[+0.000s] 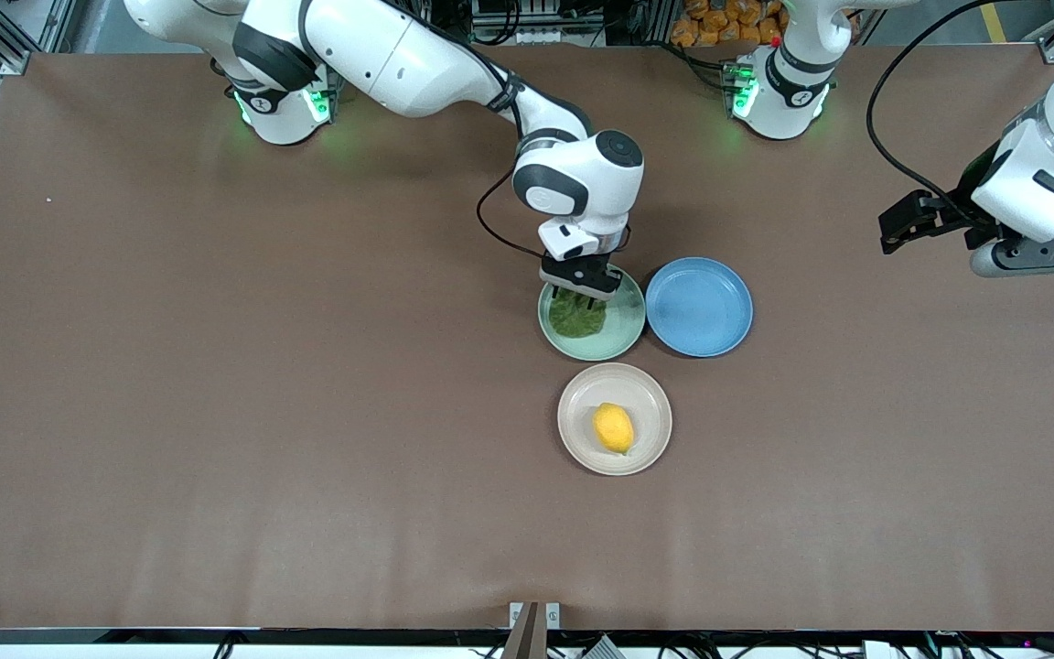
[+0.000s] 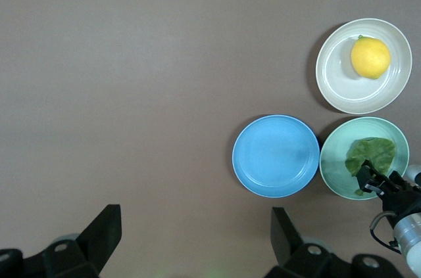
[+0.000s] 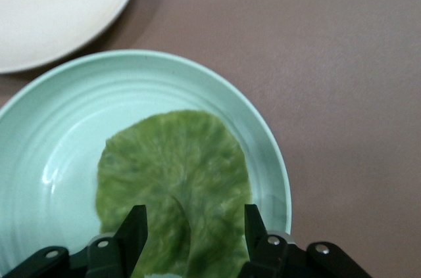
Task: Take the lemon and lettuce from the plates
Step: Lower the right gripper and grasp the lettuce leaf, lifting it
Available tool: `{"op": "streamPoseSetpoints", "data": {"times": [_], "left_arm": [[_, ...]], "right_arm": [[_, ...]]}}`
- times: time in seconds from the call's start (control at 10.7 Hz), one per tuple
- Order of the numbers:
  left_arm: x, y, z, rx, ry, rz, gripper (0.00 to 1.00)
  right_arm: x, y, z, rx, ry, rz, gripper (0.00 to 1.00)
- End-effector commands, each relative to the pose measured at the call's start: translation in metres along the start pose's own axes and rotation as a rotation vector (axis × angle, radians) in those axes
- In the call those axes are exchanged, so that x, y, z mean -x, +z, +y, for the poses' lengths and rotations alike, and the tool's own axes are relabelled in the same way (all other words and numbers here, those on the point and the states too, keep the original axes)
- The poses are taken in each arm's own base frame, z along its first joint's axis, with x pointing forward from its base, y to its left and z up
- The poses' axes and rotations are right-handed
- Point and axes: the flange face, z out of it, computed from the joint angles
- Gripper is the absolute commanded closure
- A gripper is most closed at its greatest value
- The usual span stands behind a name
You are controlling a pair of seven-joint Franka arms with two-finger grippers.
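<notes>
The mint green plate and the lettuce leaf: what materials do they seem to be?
The mint green plate looks like glazed ceramic or melamine: smooth, glossy, with faint rings. The lettuce leaf looks real or soft plastic: matte, veined, thin; I cannot tell which.

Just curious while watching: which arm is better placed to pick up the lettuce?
The right: its tool is down at the lettuce on the green plate, fingers straddling it. The left tool waits open, away from the plates.
</notes>
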Motion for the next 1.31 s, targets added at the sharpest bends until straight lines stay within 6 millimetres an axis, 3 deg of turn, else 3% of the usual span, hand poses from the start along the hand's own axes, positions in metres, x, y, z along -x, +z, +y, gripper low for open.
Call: {"op": "streamPoseSetpoints", "data": {"times": [0.0,0.09,0.19,0.28,0.56,0.66,0.75,0.94,1.22], "left_arm": [[0.000,-0.001,0.000,0.021,0.023,-0.008,0.00],[-0.001,0.001,0.001,0.021,0.023,-0.011,0.00],[-0.006,0.008,0.002,0.021,0.023,-0.022,0.00],[-0.012,0.019,0.005,0.020,0.017,-0.039,0.00],[-0.035,0.042,0.021,0.070,0.021,-0.012,0.00],[-0.046,0.054,0.026,0.100,0.004,0.001,0.00],[-0.058,0.066,0.030,0.119,-0.023,0.019,0.00],[-0.075,0.078,0.049,0.158,-0.076,0.081,0.00],[-0.101,0.098,0.054,0.189,-0.150,0.144,0.00]], "right_arm": [[0.009,0.007,-0.008,-0.006,-0.011,0.026,0.44],[0.009,0.008,-0.009,-0.007,-0.013,0.029,0.59],[0.009,0.008,-0.009,-0.008,-0.016,0.030,0.83],[0.010,0.006,-0.009,-0.007,-0.024,0.030,1.00],[-0.004,0.000,-0.007,-0.011,-0.042,0.074,1.00],[-0.021,-0.016,-0.006,-0.026,-0.032,0.078,1.00],[-0.039,-0.047,-0.002,-0.040,-0.033,0.071,1.00],[-0.094,-0.106,0.024,-0.005,-0.061,0.009,1.00],[-0.213,-0.194,0.107,-0.073,-0.063,-0.109,1.00]]}}
